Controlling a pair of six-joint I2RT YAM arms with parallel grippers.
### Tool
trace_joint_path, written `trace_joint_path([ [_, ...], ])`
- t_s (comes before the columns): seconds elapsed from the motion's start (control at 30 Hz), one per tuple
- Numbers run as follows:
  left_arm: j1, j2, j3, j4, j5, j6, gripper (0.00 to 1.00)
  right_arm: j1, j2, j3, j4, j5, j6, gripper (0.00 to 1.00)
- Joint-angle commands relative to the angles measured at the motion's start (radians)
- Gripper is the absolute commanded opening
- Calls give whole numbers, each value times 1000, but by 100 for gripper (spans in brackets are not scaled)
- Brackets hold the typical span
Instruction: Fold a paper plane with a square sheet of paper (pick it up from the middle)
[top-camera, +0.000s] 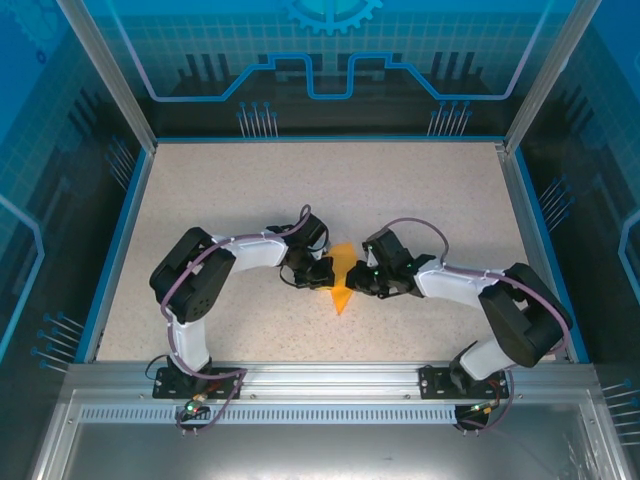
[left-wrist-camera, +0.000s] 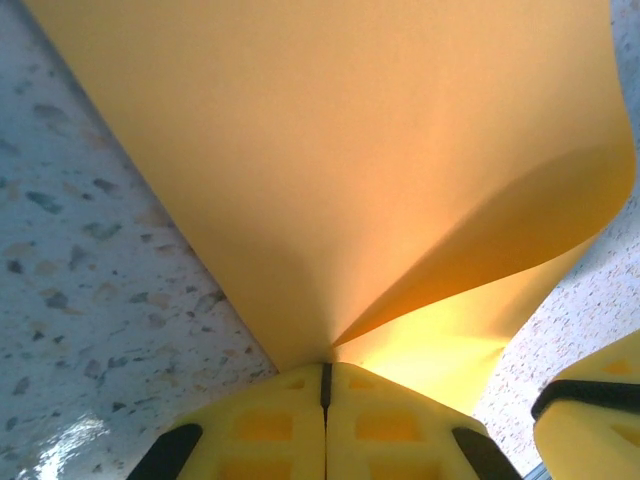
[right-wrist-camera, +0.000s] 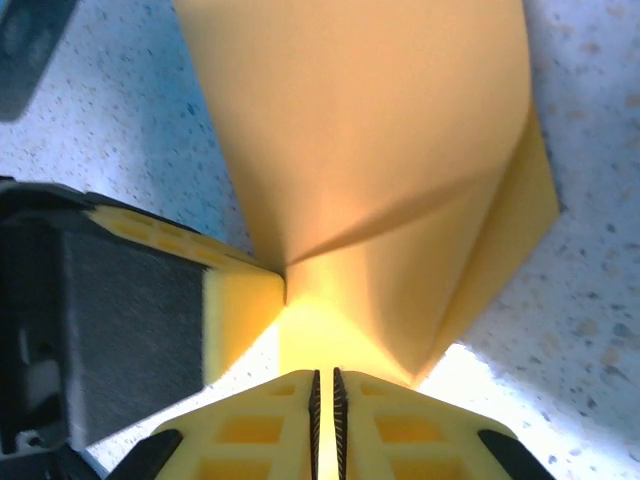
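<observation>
Between my grippers sits the square sheet of paper (top-camera: 342, 290), part-folded. Left gripper (left-wrist-camera: 325, 372) pinches its fold; right gripper (right-wrist-camera: 324, 376) narrow at the edge, grip unclear. Mid-fold, I reckon; next: press crease flat.

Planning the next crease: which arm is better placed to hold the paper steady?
Left, probably. The left gripper is shut on the paper, pinching it at the tips. The right gripper shows a slit between its fingers, so its hold is unclear.

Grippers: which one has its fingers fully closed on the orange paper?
Left gripper: shut tight, pinching the orange paper; right gripper shows a thin slit between its fingers.
</observation>
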Motion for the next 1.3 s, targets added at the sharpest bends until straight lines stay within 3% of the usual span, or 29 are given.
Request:
trace_joint_path([
  [0.0,-8,96,-28,-71,-156,29,5,-15,-4,-13,24,-2,-16,14],
  [0.27,-8,96,-10,-92,-163,51,5,-13,80,49,63,10,-1,13],
  [0.6,-11,116,5,-119,-191,71,5,-31,162,111,-111,99,3,11],
  [1.27,-37,182,65,-199,-298,122,5,-99,145,39,-40,95,-29,11],
])
